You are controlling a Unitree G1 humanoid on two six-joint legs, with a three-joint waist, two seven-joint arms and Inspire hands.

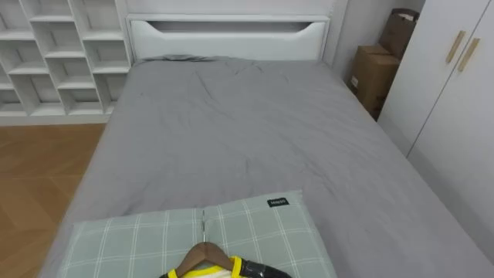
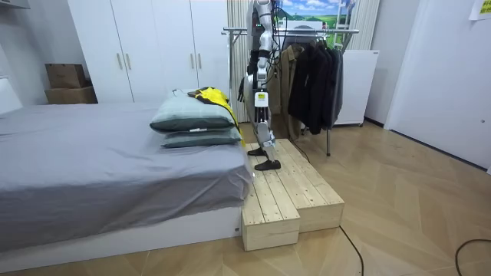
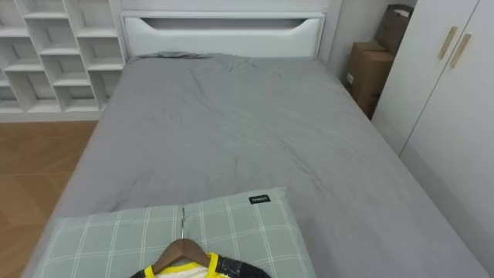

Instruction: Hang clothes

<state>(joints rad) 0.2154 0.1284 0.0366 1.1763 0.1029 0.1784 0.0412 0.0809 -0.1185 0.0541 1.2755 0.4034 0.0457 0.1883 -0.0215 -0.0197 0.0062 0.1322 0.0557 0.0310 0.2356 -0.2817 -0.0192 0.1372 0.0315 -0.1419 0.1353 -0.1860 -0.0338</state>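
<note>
Grip the hanger (image 1: pixel 203 255) at its neck, atop the pillow (image 1: pixel 262 232) (finger state: cannot tell); lift the yellow garment (image 1: pixel 202 271) clear.

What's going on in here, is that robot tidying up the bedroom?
A humanoid robot stands on a wooden platform at the foot of a grey bed, looking down at it. A yellow garment on a wooden hanger lies on a green checked pillow just in front of it, with nothing gripping it. A clothes rack with dark coats stands behind the robot, so the hanging is not yet done.
</note>
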